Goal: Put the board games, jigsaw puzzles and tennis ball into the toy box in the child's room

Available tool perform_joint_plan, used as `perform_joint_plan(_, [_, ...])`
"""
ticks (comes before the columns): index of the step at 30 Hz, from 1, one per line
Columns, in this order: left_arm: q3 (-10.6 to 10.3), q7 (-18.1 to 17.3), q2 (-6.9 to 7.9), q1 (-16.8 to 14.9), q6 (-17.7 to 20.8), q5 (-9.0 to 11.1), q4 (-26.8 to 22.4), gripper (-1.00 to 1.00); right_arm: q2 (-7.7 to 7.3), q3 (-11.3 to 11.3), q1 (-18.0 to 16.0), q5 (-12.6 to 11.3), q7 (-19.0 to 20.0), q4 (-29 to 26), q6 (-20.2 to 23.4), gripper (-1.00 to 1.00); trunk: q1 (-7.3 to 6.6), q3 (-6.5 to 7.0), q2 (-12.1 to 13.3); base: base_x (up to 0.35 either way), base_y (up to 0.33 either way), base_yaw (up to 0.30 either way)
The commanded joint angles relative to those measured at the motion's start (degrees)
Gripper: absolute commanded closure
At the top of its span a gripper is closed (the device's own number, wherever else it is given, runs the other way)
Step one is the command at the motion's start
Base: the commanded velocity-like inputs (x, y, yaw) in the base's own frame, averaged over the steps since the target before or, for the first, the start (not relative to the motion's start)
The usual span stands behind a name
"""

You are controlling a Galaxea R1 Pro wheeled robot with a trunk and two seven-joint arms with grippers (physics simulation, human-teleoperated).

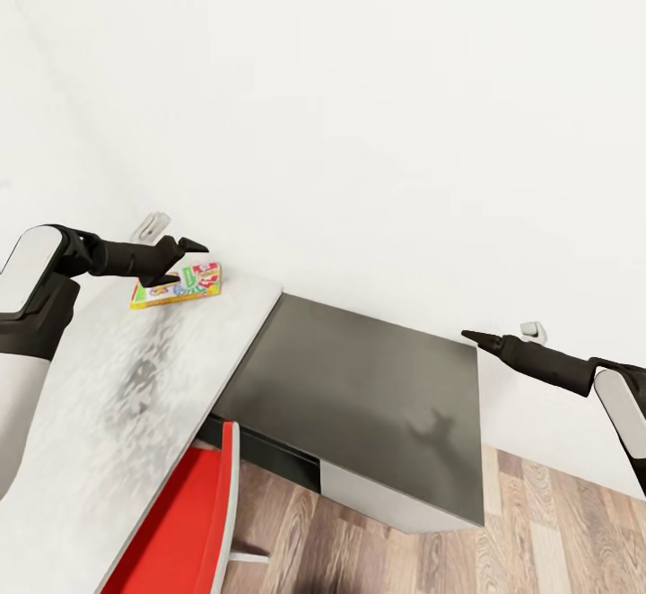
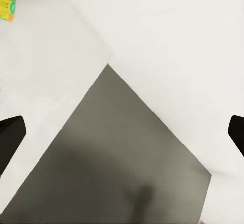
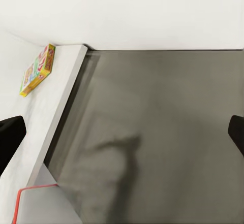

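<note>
One board game (image 1: 176, 285), a flat box printed in red, green and yellow, lies on the light-grey part of the table (image 1: 117, 397) near the wall. It also appears as the board game (image 3: 36, 70) and, at a corner, the board game (image 2: 7, 0). My left gripper (image 1: 184, 262) hovers open, pointing toward the lower dark-grey top, and its dark fingers (image 2: 10, 137) stand wide apart. My right gripper (image 1: 471, 336) is open over the right edge of the lower dark-grey top (image 1: 359, 388), holding nothing. The toy box, jigsaw puzzles and tennis ball are out of view.
A red chair (image 1: 179, 522) is pushed in under the light top, to the left of the pale cabinet front (image 1: 377, 495). White walls close the desk behind. Wood plank floor (image 1: 556, 531) lies to the right.
</note>
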Motion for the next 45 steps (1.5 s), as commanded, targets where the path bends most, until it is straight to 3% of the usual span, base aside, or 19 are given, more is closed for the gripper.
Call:
perform_joint_plan(1, [-0.11, 0.58, 0.07, -0.05, -0.05, 0.58, -0.03, -1.0, 0.0, -0.06, -0.05, 0.0, 0.16, -0.01, 0.32, -1.0, 0.04, -0.1, -0.11, 0.033, 0.0, 0.0])
perform_joint_plan(14, [-0.07, 0.46, 0.8, 0.02, -0.03, 0.61, 0.13, -1.0, 0.0, -0.06, -0.05, -0.01, 0.18, 0.0, 0.32, -1.0, 0.04, -0.1, -0.11, 0.014, 0.0, 0.0])
perform_joint_plan(34, [-0.06, 0.25, 4.49, -0.22, -0.13, 0.63, 1.02, -1.0, 0.23, -0.01, -0.05, 0.0, 0.24, -0.01, 0.32, -1.0, 0.04, -0.1, -0.11, 0.001, 0.0, 0.0])
perform_joint_plan(45, [-0.05, 0.22, 4.79, -0.16, -0.19, 0.53, 1.06, -1.0, 0.46, -0.05, -0.05, 0.0, 0.25, -0.01, 0.32, -1.0, 0.04, -0.1, -0.11, 0.037, 0.0, 0.0])
